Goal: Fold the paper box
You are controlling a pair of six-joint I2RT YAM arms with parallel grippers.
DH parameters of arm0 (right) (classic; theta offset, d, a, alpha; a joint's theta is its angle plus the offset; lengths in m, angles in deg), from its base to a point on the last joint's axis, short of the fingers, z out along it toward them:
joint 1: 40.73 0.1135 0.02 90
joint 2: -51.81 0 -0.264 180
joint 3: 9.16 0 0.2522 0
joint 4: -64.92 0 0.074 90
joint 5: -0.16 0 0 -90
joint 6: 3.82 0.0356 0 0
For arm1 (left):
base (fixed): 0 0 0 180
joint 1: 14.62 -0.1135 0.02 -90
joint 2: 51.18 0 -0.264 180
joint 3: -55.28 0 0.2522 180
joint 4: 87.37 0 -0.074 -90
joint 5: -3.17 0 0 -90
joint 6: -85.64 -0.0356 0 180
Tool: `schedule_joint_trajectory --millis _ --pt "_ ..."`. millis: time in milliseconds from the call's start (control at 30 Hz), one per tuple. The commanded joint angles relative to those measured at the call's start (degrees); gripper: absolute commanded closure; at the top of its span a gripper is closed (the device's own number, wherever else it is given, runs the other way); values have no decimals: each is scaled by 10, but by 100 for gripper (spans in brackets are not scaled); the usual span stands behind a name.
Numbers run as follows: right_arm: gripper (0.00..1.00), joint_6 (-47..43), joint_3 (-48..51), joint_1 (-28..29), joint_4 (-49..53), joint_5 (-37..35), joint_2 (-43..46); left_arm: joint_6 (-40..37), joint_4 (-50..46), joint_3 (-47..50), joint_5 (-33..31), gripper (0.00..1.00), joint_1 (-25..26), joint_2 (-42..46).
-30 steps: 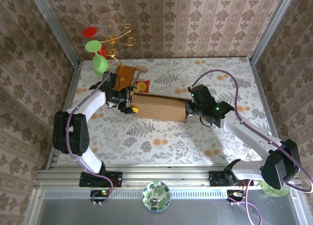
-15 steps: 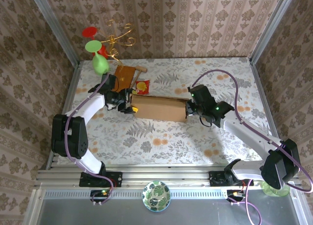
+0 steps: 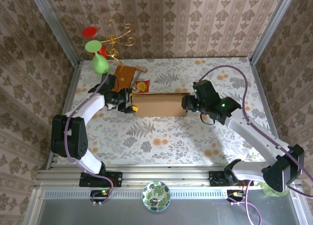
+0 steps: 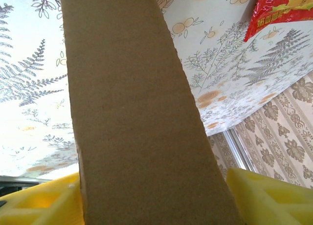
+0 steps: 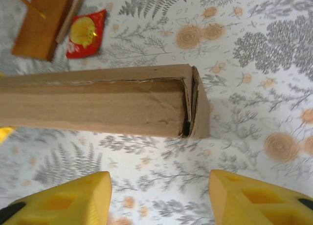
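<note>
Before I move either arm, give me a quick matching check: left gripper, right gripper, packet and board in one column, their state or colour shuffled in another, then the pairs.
Things:
1. left gripper
2. right gripper
3. packet
4. board

States:
A. red, lying beside the board
B. open, just off the right end of the box
C. orange-brown, beyond the box's left end
D. closed on the box's left end

Pairs: 1-D, 2-B, 3-A, 4-C
</note>
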Motion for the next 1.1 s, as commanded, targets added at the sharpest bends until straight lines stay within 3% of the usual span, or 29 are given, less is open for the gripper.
schedule_joint_trajectory --millis 0,233,567,800,1067 --pt "41 102 -28 -16 39 20 28 21 -12 -6 -30 31 1 5" --pt "35 339 -96 -105 120 84 -25 19 -19 -13 -35 32 4 3" --pt "18 663 -40 -134 32 234 -85 12 -28 -13 -40 32 5 3" --pt "14 689 -49 -134 -39 231 -133 8 -29 -17 -40 32 6 -2" --pt "18 676 -49 -134 -84 193 -98 7 -32 -20 -42 33 6 -5"
